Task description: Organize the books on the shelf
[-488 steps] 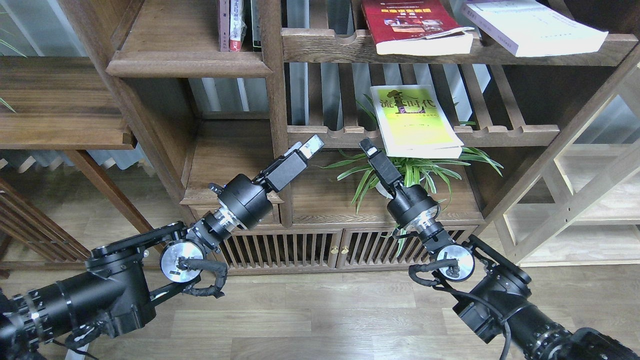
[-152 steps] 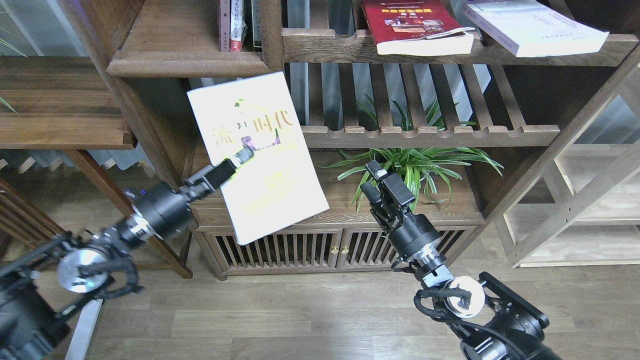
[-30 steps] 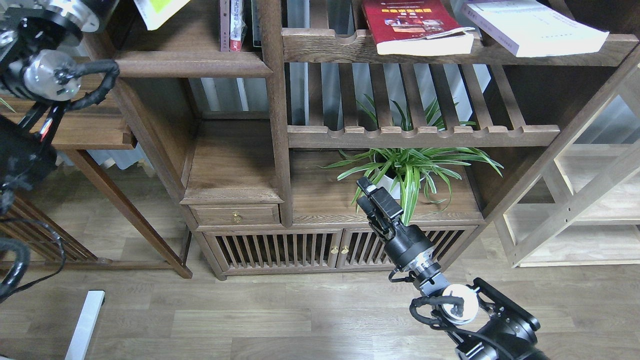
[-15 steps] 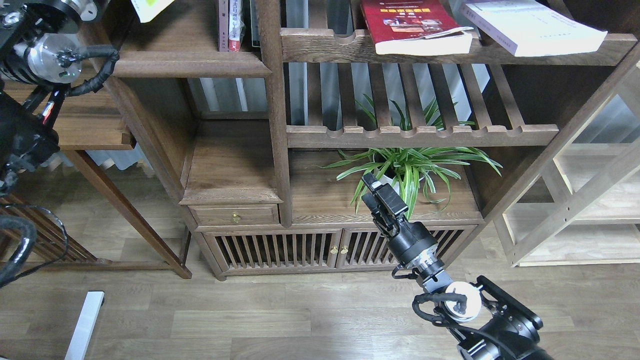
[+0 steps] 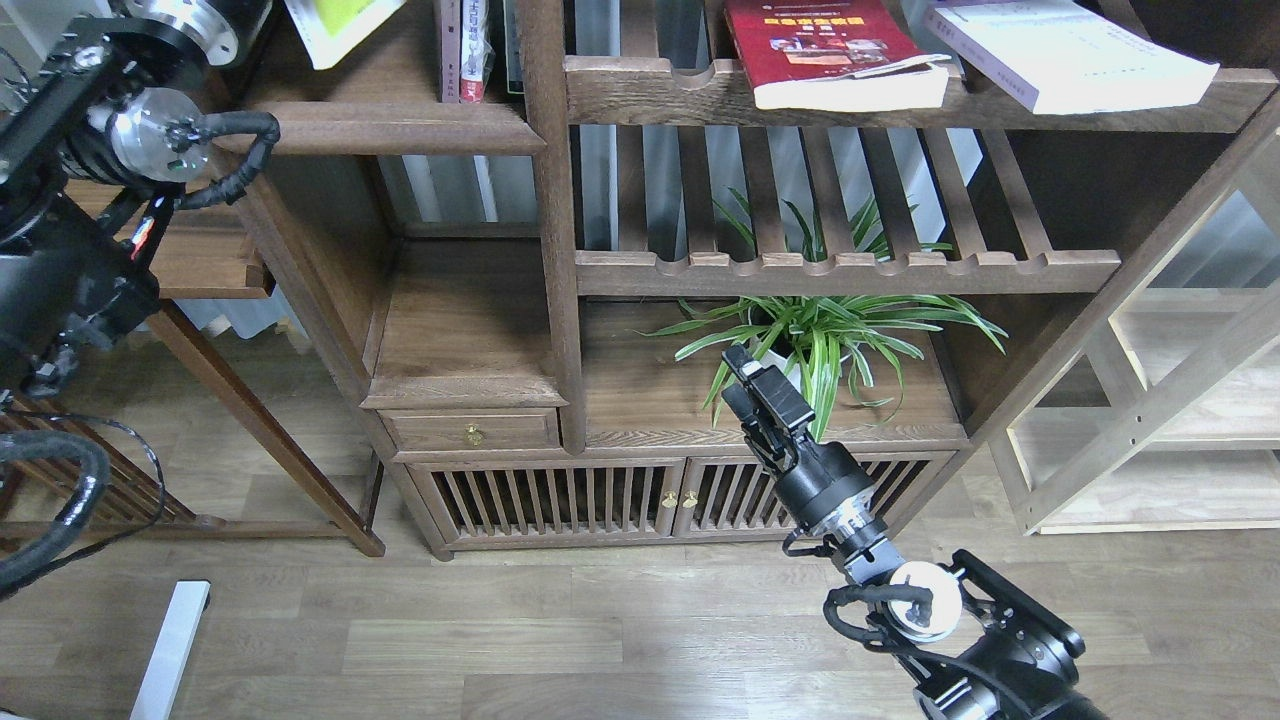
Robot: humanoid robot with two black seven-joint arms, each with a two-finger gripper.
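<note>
A corner of the yellow-green book (image 5: 340, 22) shows at the top edge, tilted above the dark plank shelf (image 5: 380, 128). My left arm rises along the left edge and its gripper is cut off by the frame's top, so its hold is hidden. The red book (image 5: 830, 50) and the pale white book (image 5: 1060, 50) lie flat on the upper slatted rack (image 5: 650, 95). My right gripper (image 5: 738, 378) hovers low in front of the plant, open, with nothing between its fingers.
Thin upright volumes (image 5: 468, 50) stand at the shelf's right end against the post (image 5: 550, 220). A spider plant (image 5: 820, 340) sits under the lower slatted rack (image 5: 850, 272). A cabinet with slatted doors (image 5: 620, 495) and a small drawer (image 5: 470, 432) lies below.
</note>
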